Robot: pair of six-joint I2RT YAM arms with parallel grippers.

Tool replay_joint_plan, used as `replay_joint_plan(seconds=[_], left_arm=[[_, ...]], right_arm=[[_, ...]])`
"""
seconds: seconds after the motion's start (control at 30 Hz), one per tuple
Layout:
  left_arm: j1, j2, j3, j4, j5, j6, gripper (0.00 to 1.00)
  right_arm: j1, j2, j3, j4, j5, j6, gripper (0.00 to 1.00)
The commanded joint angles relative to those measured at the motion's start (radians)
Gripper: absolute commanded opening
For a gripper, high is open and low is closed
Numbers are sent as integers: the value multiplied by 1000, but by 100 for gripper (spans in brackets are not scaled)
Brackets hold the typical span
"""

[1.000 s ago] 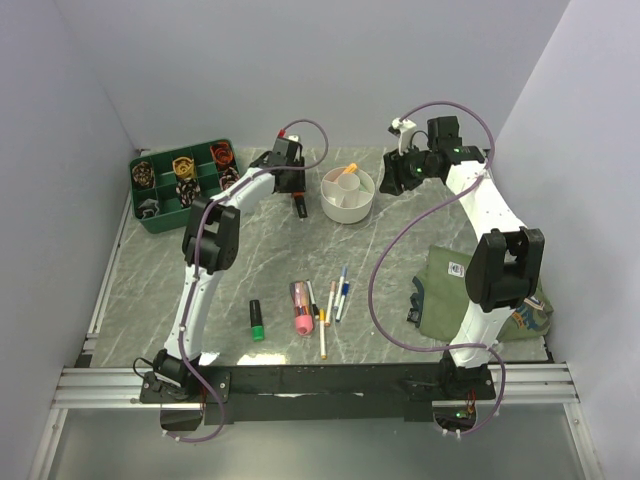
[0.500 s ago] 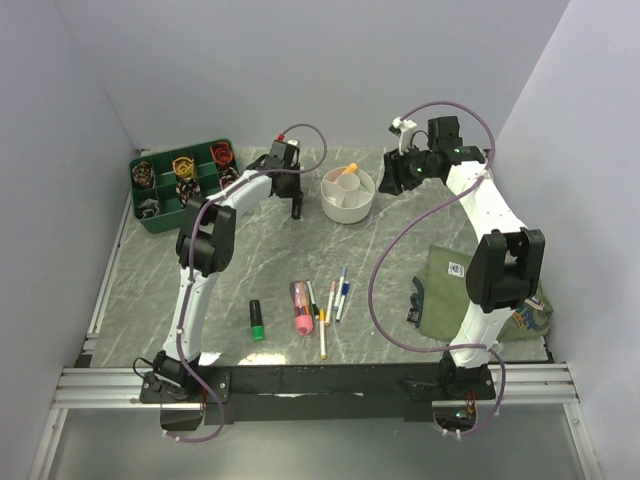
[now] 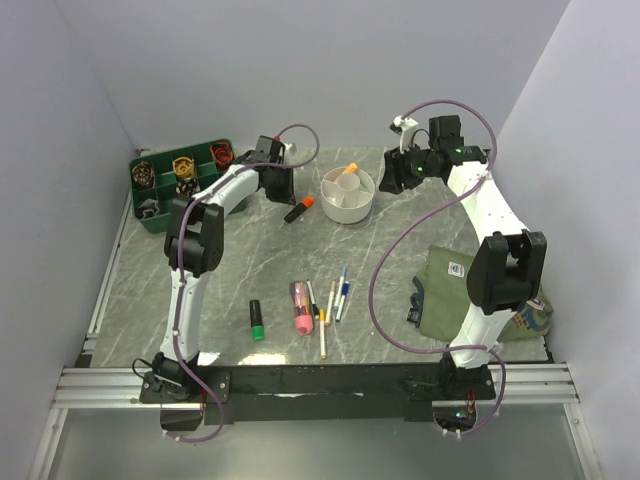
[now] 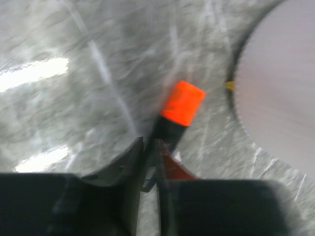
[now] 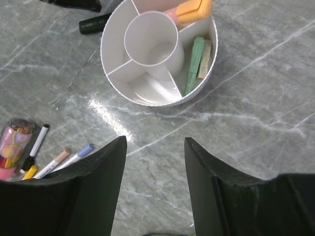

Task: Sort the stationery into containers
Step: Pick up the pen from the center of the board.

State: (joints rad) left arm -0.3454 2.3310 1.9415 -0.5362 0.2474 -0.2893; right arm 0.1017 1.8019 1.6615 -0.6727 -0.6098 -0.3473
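**A:** So why's the orange-capped black marker lying just left of the white round divided bowl?

**B:** Cos the left gripper is pinched nearly closed beside it, gripping nothing. The right gripper gapes empty to the right of the bowl.

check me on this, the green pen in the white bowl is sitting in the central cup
Not quite. The green pen lies in one of the outer compartments of the white bowl, beside a tan pen, not in the middle. The central cup is empty. The right wrist view, looking down into the bowl, shows this.
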Motion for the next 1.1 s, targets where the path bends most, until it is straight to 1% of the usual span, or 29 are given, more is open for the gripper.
replay_joint_plan(seconds=[0.0, 0.1, 0.2, 0.37, 0.5, 0.63, 0.67, 0.83, 0.93, 0.97, 1.03, 1.07], left_arm=[[11, -24, 59, -62, 20, 94, 38], [11, 11, 121, -91, 18, 148, 52], [8, 47, 200, -148, 41, 179, 56], [-10, 59, 221, -146, 65, 214, 58], [-41, 105, 266, -186, 9, 265, 57], [-46, 123, 257, -193, -34, 279, 56], [-46, 128, 248, -191, -36, 311, 56], [-49, 165, 250, -200, -54, 306, 54], [-55, 220, 306, -264, -68, 297, 45], [-58, 250, 333, -281, -76, 303, 39], [-66, 271, 343, -329, -99, 308, 36], [-67, 280, 332, -338, -106, 303, 36]], right_arm=[[12, -3, 69, 28, 2, 8, 59], [15, -3, 78, 28, 7, 2, 59], [15, -6, 66, 22, 10, -5, 59], [13, -15, 34, 33, 15, -2, 59], [13, -15, 35, 28, 22, -10, 59], [13, -19, 37, 21, 31, -24, 59], [13, -19, 34, 21, 31, -24, 59], [13, -16, 17, 21, 27, -19, 59], [13, -13, 23, 16, 27, -21, 59], [15, -13, 24, 13, 27, -21, 59], [15, -7, 35, 6, 25, -22, 59], [13, -6, 40, 2, 25, -25, 59]])
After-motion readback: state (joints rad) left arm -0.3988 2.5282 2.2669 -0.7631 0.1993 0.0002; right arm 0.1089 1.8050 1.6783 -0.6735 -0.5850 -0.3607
